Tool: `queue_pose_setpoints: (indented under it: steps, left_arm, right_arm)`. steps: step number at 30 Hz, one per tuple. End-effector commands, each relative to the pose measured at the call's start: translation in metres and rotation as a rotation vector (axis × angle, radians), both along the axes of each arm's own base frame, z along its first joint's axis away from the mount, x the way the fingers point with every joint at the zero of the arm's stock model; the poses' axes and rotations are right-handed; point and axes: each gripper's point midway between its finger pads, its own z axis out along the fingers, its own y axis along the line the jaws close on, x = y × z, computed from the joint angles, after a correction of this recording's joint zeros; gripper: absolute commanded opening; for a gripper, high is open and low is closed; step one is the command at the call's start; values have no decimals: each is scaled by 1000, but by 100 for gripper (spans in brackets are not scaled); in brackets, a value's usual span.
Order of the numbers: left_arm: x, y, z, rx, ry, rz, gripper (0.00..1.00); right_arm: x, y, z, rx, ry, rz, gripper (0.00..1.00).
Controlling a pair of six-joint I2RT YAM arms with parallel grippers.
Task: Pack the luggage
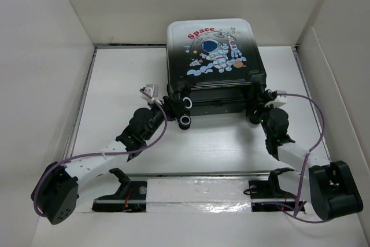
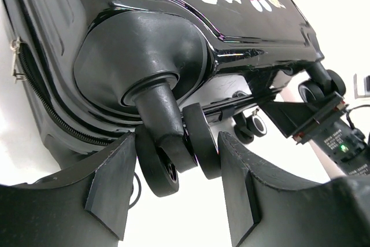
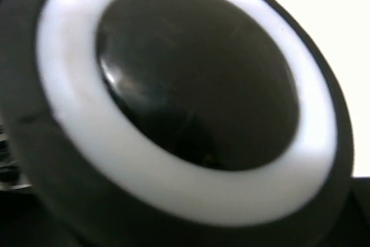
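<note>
The small hard-shell suitcase (image 1: 211, 50), white fading to black, lies shut and flat at the middle of the far edge of the white worktop (image 1: 231, 148), wheels toward the arms. The left pincer (image 2: 176, 160) is clamped on the twin black caster (image 2: 159, 169) at its near-left corner. The right pincer (image 1: 265, 105) sits at the near-right caster (image 3: 191, 85); its spread I cannot tell. They seem to be shifting the case by its wheels, so the next move needs both arms pulling evenly. Red "Space" tops the lid.
</note>
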Motion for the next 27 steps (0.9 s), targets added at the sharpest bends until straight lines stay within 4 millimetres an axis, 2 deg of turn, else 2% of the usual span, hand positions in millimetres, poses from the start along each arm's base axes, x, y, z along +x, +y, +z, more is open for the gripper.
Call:
queue_pose_setpoints:
  steps: [1,4,5,7,8,10,12,16,18,21,25,27]
  left_arm:
    - [-26,-18,45,-82,-148,-158,0]
    - [-27,-17,46,-82,-151,-156,0]
    - [-27,-17,45,-82,-151,-156,0]
    - [-26,-17,44,-80,-148,-157,0]
    - [-26,-18,43,-80,-145,-157,0]
    - [-23,-16,41,-78,-141,-148,0]
    - [-23,-16,40,-76,-139,-148,0]
    - [-23,-15,38,-75,-135,-143,0]
    - [-23,-15,39,-77,-138,-141,0]
    - [-23,-14,39,-80,-139,-137,0]
    - [-24,-12,40,-84,-142,-132,0]
    - [-25,-11,38,-86,-139,-132,0]
  right_arm:
    - [19,4,27,-15,-85,27,57]
    - [24,5,31,-15,-99,26,39]
    - [26,6,27,-20,-87,31,39]
    - [31,10,32,-18,-104,51,30]
    - [33,13,27,-13,-94,64,30]
    - [36,18,34,-1,-130,88,30]
    - [37,21,31,6,-137,101,32]
    - [37,26,34,16,-171,127,48]
    - [38,30,36,15,-182,145,42]
    - [40,37,43,48,-239,177,24]
    - [39,42,57,107,-330,195,9]
    - [37,49,58,126,-337,212,6]
